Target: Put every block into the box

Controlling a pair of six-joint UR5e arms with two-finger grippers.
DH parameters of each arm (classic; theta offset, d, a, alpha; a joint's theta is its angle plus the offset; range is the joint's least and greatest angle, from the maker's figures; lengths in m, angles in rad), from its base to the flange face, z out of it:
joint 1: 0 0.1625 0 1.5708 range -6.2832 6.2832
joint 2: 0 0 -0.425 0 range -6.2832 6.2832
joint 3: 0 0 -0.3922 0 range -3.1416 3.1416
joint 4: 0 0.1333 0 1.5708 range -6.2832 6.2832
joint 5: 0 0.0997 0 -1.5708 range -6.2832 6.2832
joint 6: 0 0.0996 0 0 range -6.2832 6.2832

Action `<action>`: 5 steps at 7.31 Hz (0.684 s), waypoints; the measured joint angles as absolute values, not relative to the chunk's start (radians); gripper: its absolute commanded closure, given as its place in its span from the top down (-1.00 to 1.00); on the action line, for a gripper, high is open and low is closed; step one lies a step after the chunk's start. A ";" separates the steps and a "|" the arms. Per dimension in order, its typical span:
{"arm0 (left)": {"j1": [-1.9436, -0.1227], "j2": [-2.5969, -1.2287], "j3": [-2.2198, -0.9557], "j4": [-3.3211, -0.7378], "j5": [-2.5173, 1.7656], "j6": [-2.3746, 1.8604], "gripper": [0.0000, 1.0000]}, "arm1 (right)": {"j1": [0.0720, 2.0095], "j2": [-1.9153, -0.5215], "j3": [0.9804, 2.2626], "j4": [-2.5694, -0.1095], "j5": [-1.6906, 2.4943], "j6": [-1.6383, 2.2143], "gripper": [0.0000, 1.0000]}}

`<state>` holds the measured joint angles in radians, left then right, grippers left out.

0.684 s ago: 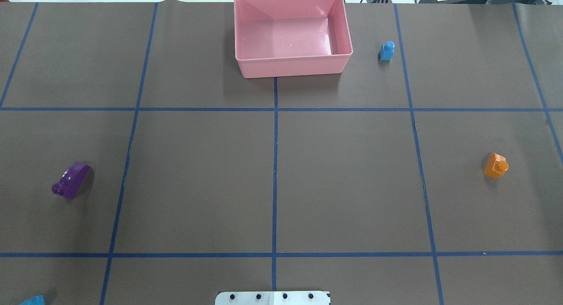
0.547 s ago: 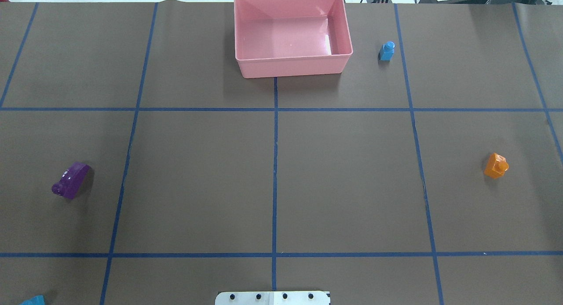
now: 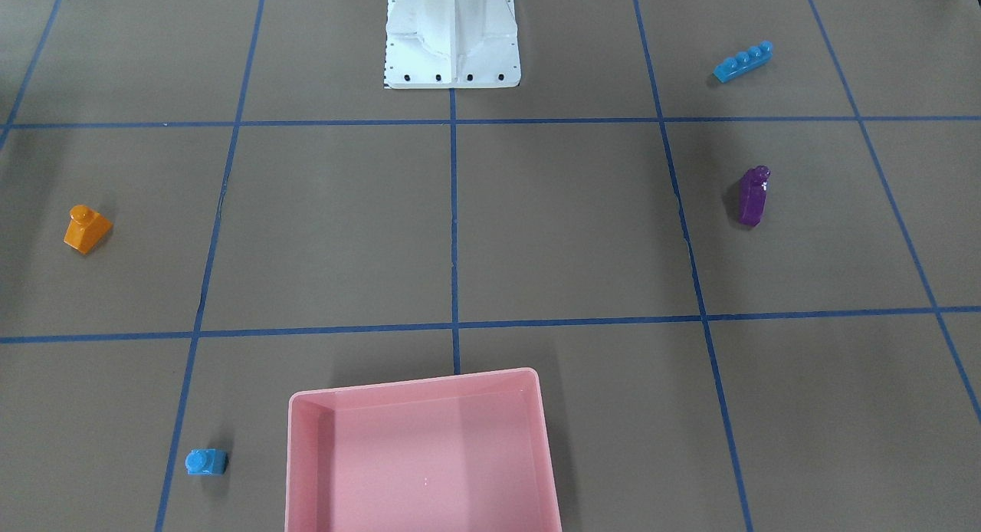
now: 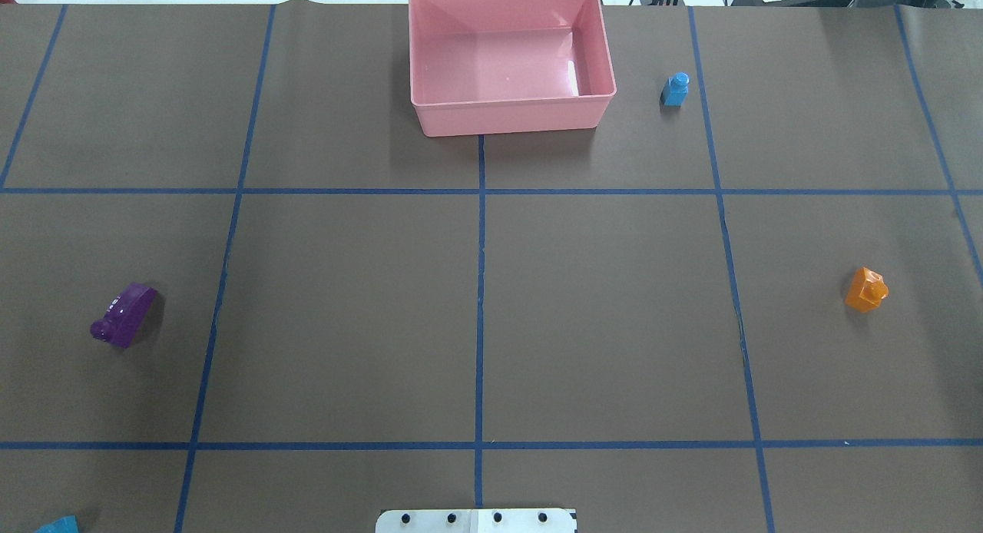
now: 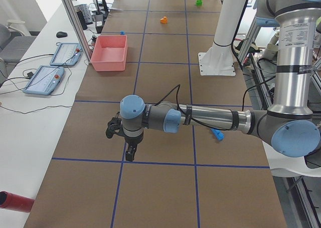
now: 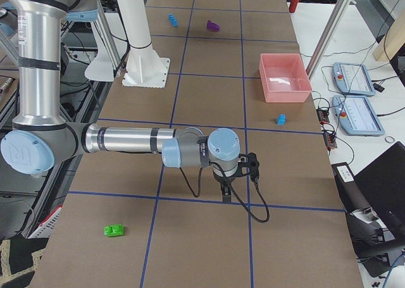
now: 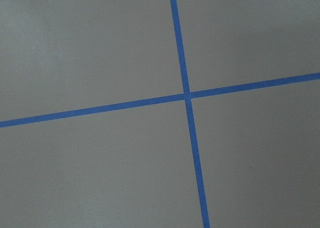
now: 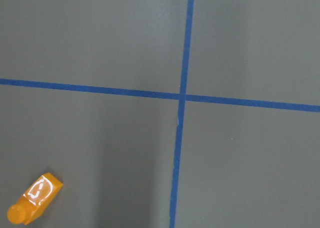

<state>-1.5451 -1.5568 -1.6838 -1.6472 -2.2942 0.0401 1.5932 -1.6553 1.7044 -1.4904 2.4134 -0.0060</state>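
The empty pink box [image 4: 507, 117] stands at the table's far middle, also seen in the front view [image 3: 300, 455]. The small blue brick [image 4: 675, 88] stands just right of it. The orange brick [image 4: 866, 289] lies at the right, also seen in the right wrist view [image 8: 34, 198]. The purple brick [image 4: 123, 314] lies at the left. The long blue brick [image 3: 742, 61] lies near the robot's left. The green brick [image 6: 114, 230] lies beyond the orange one. My left gripper [image 5: 129, 153] and right gripper [image 6: 224, 190] hang over bare table, far from any brick; I cannot tell their state.
The white robot pedestal [image 3: 452, 34] stands at the near middle edge. Blue tape lines [image 4: 480, 302] grid the brown table. A side table with tablets [image 5: 50, 77] runs along the far edge. A red cylinder [image 5: 15, 202] lies at the left end.
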 measured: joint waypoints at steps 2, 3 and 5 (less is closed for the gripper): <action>-1.544 -1.567 -1.711 -1.660 -2.302 0.007 1.00 | 1.524 -1.652 1.740 -1.492 2.457 0.113 1.00; -1.543 -1.568 -1.724 -1.682 -2.303 -0.025 0.99 | 1.463 -1.648 1.749 -1.473 2.471 0.249 0.99; -1.543 -1.566 -1.730 -1.727 -2.304 -0.053 0.99 | 1.314 -1.644 1.759 -1.375 2.434 0.497 0.98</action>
